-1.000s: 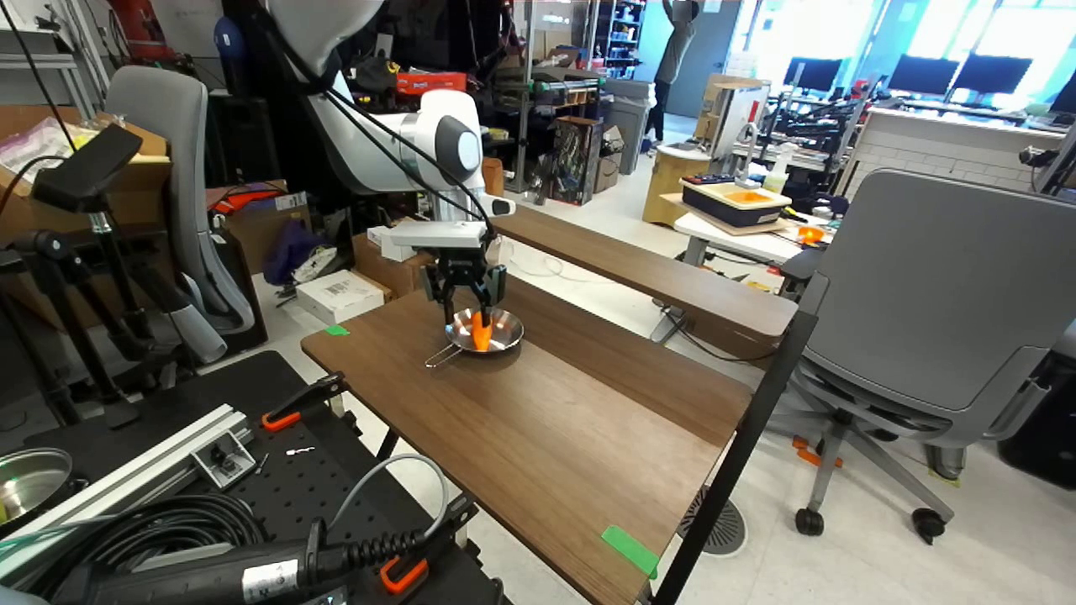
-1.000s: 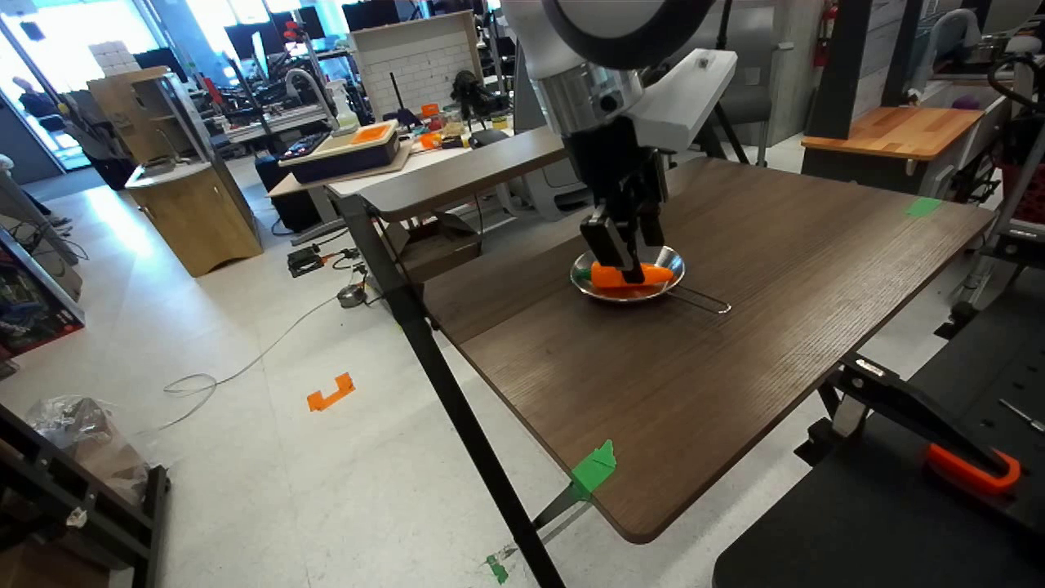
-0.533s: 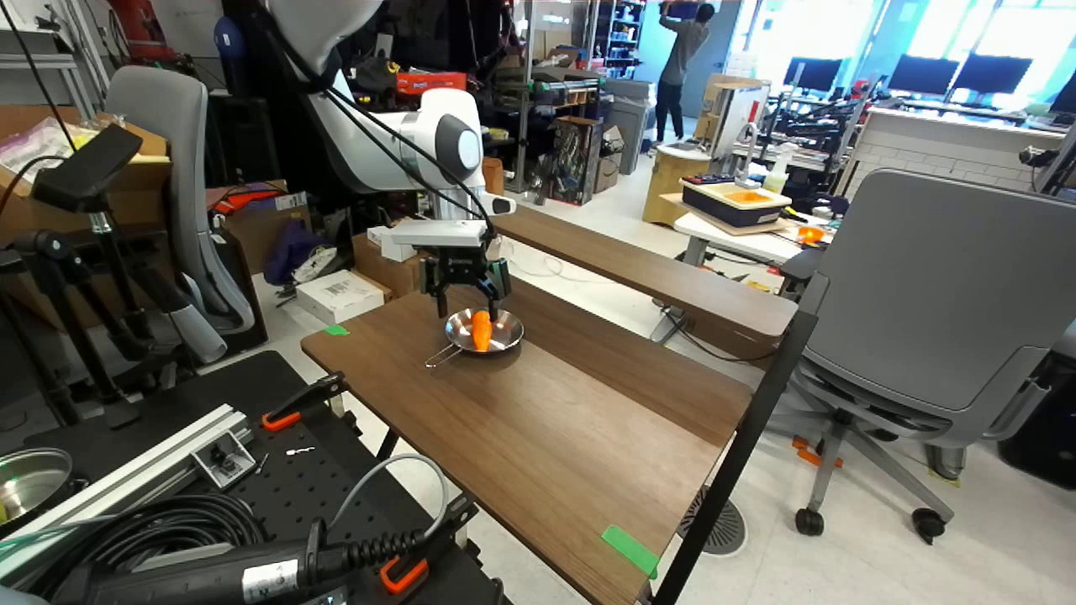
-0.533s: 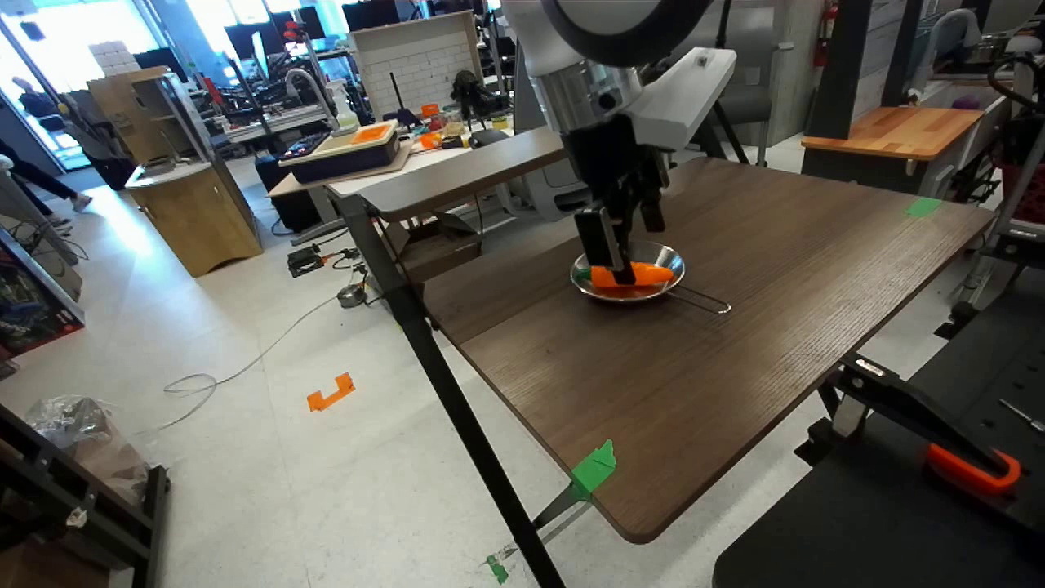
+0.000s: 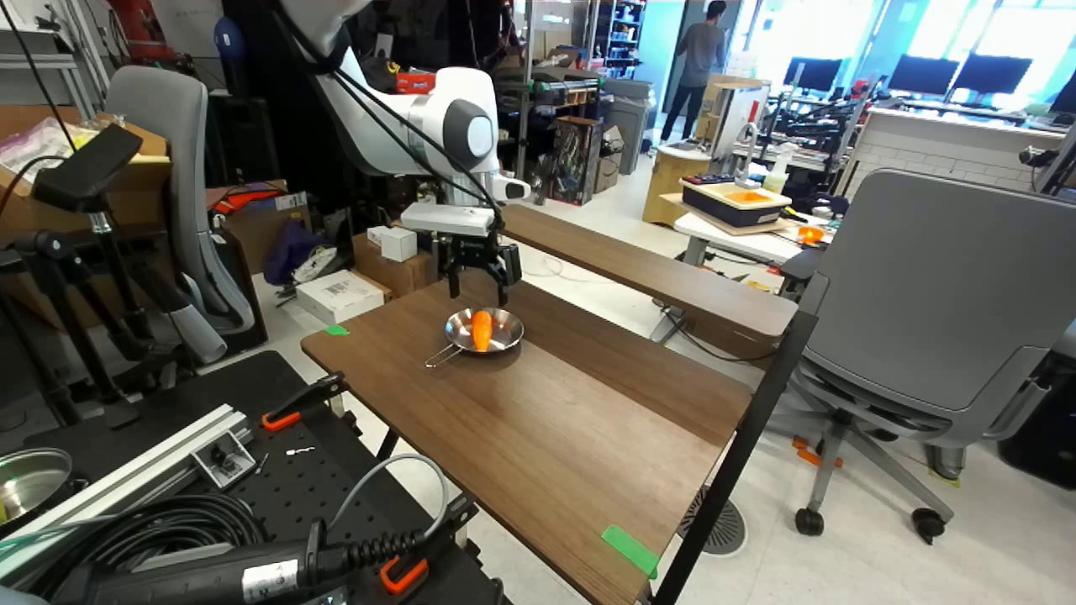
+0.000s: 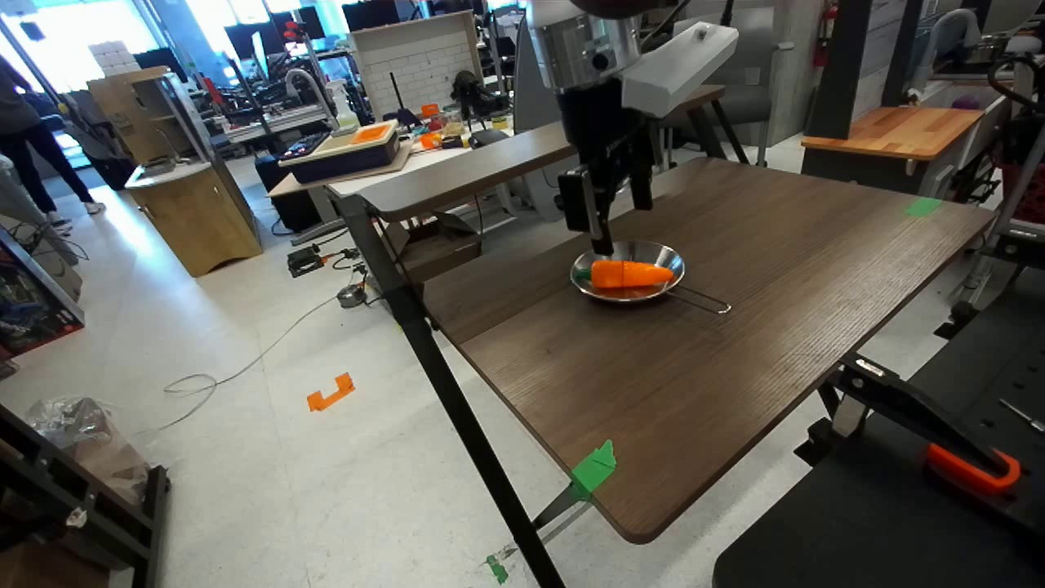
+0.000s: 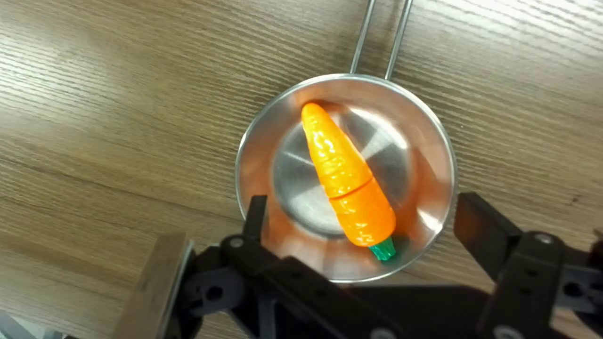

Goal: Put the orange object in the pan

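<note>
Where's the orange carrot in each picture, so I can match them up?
In an exterior view: the carrot, slightly left of centre.
In an exterior view: the carrot, right of centre.
Wrist view: the carrot, slanting, slightly right of centre.
Shared landmark: the silver pan, with the carrot inside it in all three.

Open air separates the pincer (image 5: 478, 297) from carrot (image 5: 482, 331) and pan (image 5: 507, 332)

Green tape (image 5: 630, 551) on a wooden table (image 5: 580, 420), gray chair (image 5: 950, 311) nearby
</note>
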Controlling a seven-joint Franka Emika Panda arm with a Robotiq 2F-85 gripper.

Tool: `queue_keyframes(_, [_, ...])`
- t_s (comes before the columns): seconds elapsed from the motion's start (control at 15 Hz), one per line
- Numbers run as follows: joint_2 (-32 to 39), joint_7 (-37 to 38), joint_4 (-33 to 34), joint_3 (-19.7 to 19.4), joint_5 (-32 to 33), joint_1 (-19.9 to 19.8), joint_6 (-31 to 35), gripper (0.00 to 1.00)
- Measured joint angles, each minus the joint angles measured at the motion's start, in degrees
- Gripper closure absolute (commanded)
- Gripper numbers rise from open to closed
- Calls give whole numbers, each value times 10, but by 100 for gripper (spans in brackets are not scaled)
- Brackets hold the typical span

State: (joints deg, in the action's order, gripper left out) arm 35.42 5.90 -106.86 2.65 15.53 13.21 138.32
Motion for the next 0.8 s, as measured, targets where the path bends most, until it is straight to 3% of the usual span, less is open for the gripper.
queue_keyframes(0.8, [-5, 0, -1, 0, -13, -2, 2, 0])
